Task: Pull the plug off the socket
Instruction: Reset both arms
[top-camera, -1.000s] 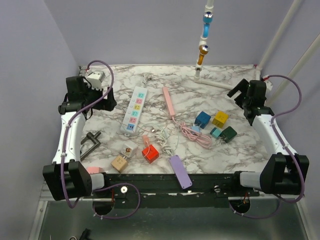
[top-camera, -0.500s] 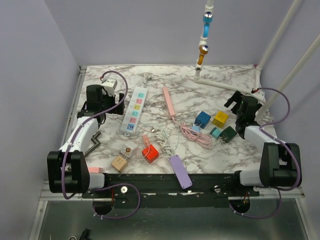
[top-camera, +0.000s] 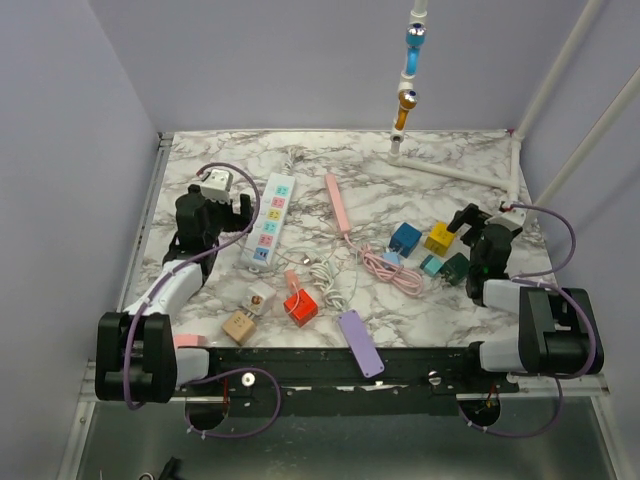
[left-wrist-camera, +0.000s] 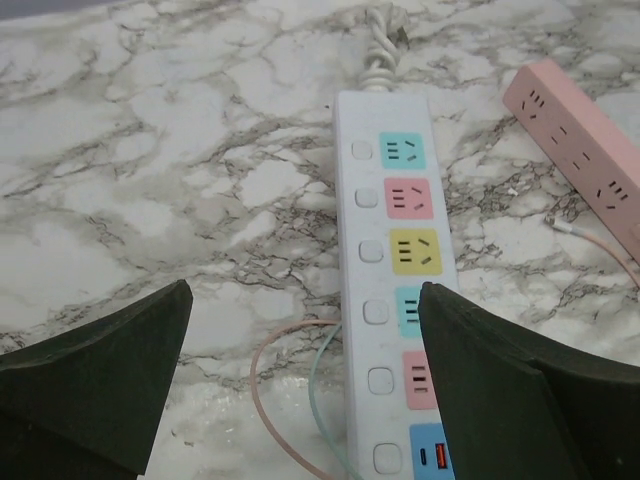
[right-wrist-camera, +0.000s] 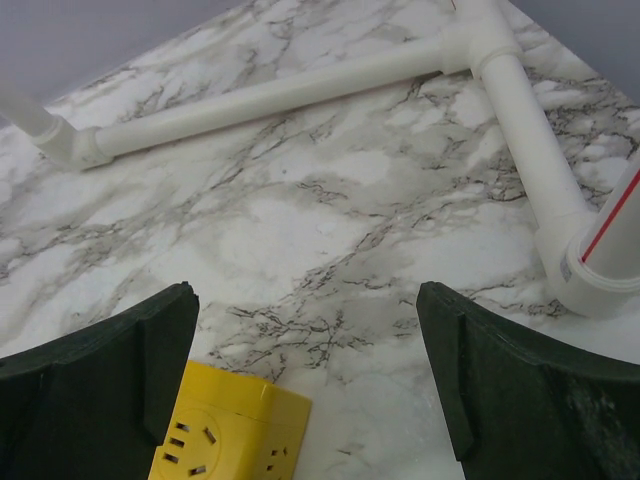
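The marble table (top-camera: 250, 150) carries everything. The left arm (top-camera: 165, 285) is folded low along the table's left side. Its forearm runs from the base at the near edge up to a wrist that points right. The right arm (top-camera: 503, 294) is folded tighter at the right edge, with its wrist turned toward the middle of the table.

A white pipe frame (top-camera: 455, 170) lies across the far right corner.

The white power strip (top-camera: 268, 218) lies lengthwise left of centre with its coloured sockets facing up. The left pincer (top-camera: 240, 212) hangs just beside its left edge, jaws spread wide and holding nothing. In the left wrist view one finger sits over bare marble and the other over the strip's near sockets. A pink power strip (top-camera: 338, 205) lies to the right of the white one, and a purple power strip (top-camera: 360, 343) sits at the near edge.

The right pincer (top-camera: 462, 228) is also spread wide with nothing in it, close to a yellow cube socket (top-camera: 440, 237). A blue cube (top-camera: 405, 239) and a dark green cube (top-camera: 458, 268) lie beside it.

A red cube socket (top-camera: 300, 307) sits near the front. A pink plug (top-camera: 291, 280) touches its far side, though I cannot tell whether it is seated. A tan cube (top-camera: 239, 326) lies to its left.

A coiled pink cable (top-camera: 385, 270) lies between the red cube socket and the blue cube.
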